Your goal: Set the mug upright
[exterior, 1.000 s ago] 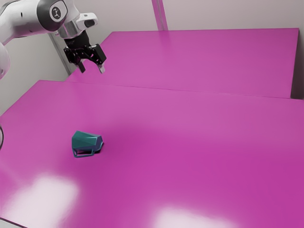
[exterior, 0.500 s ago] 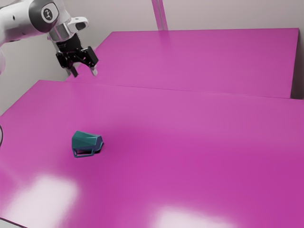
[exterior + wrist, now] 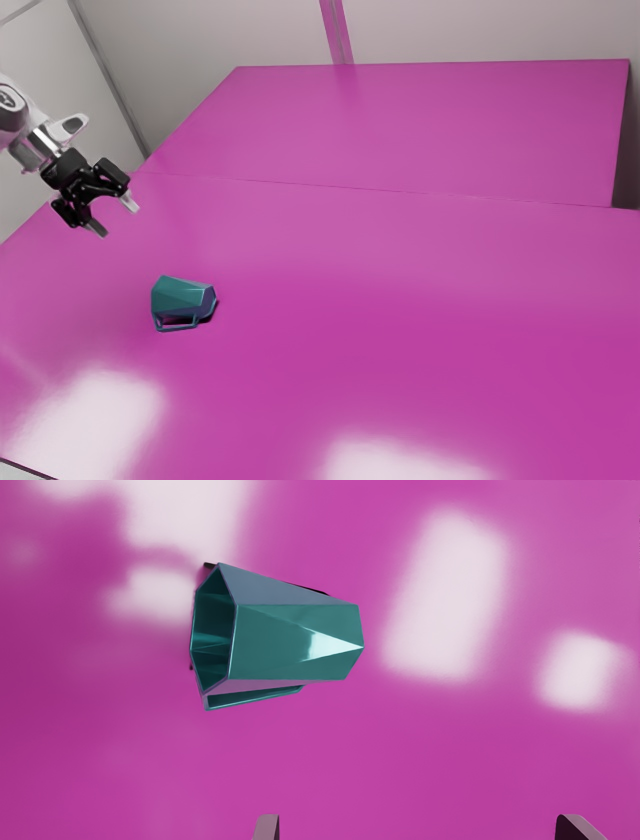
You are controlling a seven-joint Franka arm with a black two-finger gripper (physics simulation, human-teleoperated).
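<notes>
Magenta tabletop (image 3: 400, 300) beneath sideways teal mug (image 3: 280, 642)

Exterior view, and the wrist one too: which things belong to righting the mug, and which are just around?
For the job:
- teal mug, lying on its side
- gripper, open, apart from the mug

Just around:
- magenta table under the mug
- magenta surface beyond it
- pale wall

Texts and numbers: none can be read | On the arm (image 3: 38, 145): one round emblem (image 3: 8, 98), too small to read
</notes>
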